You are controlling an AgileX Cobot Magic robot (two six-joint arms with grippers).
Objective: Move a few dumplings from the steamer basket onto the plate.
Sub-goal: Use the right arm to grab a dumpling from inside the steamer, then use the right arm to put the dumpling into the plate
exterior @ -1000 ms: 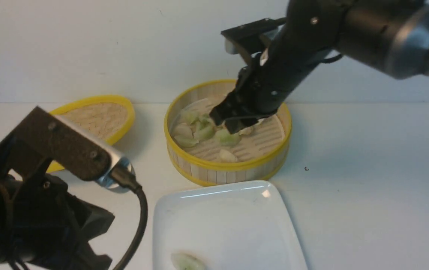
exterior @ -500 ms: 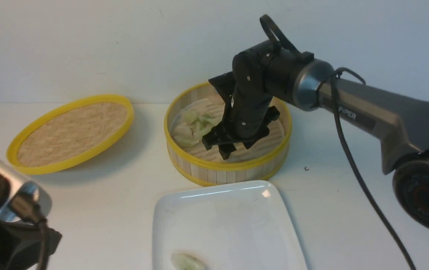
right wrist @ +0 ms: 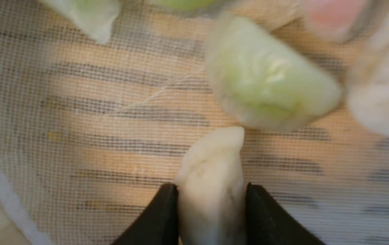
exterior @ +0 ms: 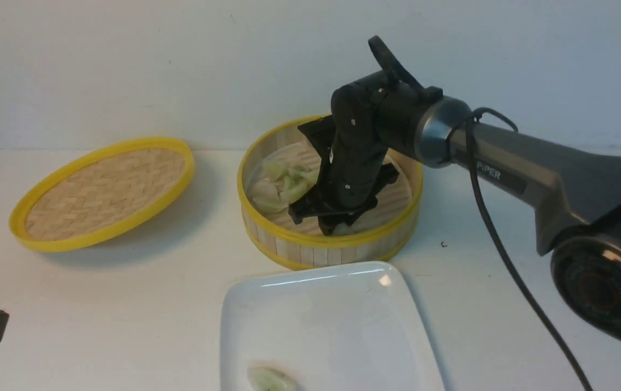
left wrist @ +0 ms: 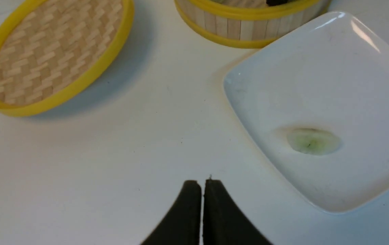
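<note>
The steamer basket (exterior: 332, 247) stands at the table's middle with several pale green and off-white dumplings (exterior: 280, 187) on its left side. My right gripper (exterior: 316, 222) reaches down into it near the front wall. In the right wrist view it (right wrist: 211, 190) is shut on an off-white dumpling (right wrist: 211, 170), with both fingers touching its sides. A pale green dumpling (right wrist: 266, 88) lies just beyond. The white plate (exterior: 316, 304) sits in front of the basket and holds one green dumpling (exterior: 271, 378) near its left edge. My left gripper (left wrist: 202, 183) is shut and empty above bare table, left of the plate (left wrist: 334, 68).
The flat woven lid (exterior: 104, 190) with a yellow rim lies tilted left of the basket. A white mesh cloth (right wrist: 79, 102) lines the basket floor. A wall stands close behind the basket. The right arm's cable (exterior: 506, 255) hangs over the table on the right.
My right gripper has dropped toward the basket's front wall and closed onto the off-white dumpling. The left arm has pulled back out of the front view to the lower left.
</note>
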